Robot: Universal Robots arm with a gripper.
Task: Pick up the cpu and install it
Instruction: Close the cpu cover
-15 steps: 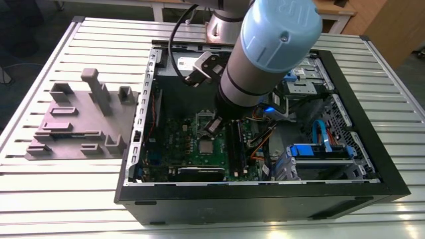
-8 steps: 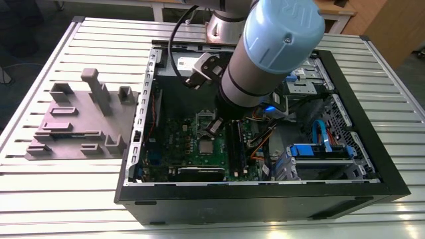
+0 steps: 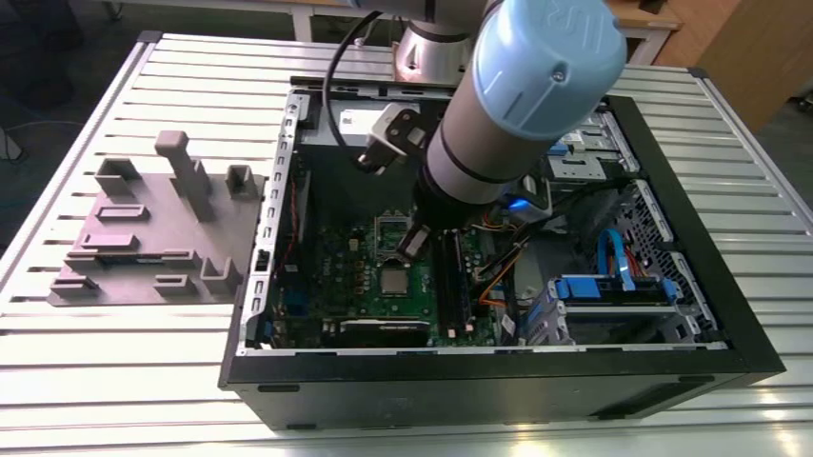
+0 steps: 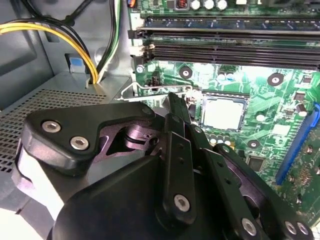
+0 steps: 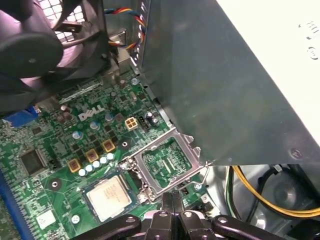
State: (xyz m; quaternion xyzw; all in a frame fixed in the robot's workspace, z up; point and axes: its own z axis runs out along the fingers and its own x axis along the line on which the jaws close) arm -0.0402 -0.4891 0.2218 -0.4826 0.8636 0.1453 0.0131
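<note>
The black two-fingered end effector (image 5: pixel 172 200) hangs inside the open black computer case (image 3: pixel 508 376), which lies on the ribbed metal surface (image 3: pixel 114 371). Its fingers (image 5: pixel 167 199) are pressed together, holding nothing. Just beyond the fingertips, the small square cpu with a shiny silver top (image 5: pixel 109 196) lies seated in its socket on the green motherboard (image 5: pixel 65 150), seemingly flat. The silver hinged socket frame (image 5: pixel 165 162) stands swung open right beside the fingertips. A black fan (image 5: pixel 40 50) sits farther off.
</note>
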